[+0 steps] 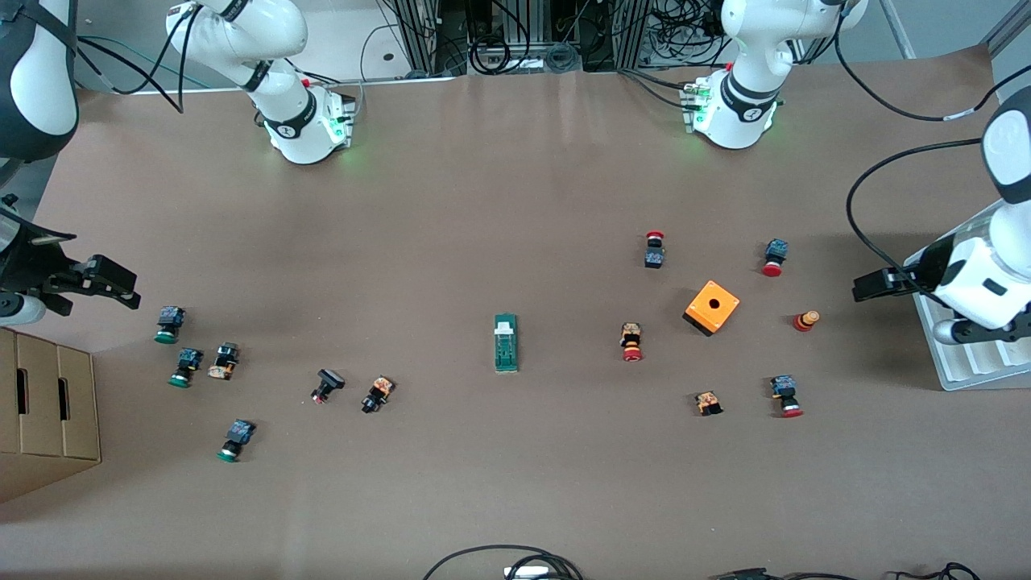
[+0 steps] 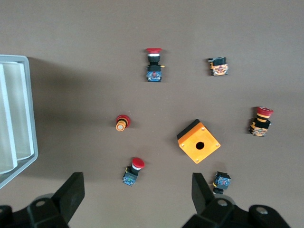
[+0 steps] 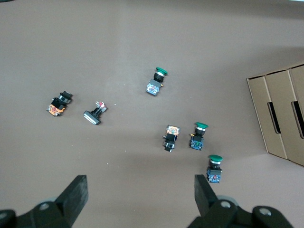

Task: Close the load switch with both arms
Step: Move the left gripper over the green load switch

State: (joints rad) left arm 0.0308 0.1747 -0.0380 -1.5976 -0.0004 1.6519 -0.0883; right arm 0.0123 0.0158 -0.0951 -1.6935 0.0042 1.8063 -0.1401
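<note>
The load switch [image 1: 506, 343], a narrow dark-green block with a white tab at its end toward the robots' bases, lies flat in the middle of the table; neither wrist view shows it. My left gripper [image 1: 860, 287] hangs open over the table at the left arm's end, above a red-capped button [image 2: 133, 171], with nothing between its fingers [image 2: 74, 186]. My right gripper [image 1: 129, 292] hangs open over the right arm's end, close to the green-capped buttons [image 3: 214, 169], and holds nothing. Both grippers [image 2: 137, 184] [image 3: 140, 185] are well away from the switch.
An orange box with a hole [image 1: 711, 307] and several red push buttons [image 1: 632, 341] lie toward the left arm's end. Green-capped buttons [image 1: 170, 324] and black ones [image 1: 327, 385] lie toward the right arm's end. A cardboard box [image 1: 48, 411] and a white rack [image 1: 962, 366] stand at the table's ends.
</note>
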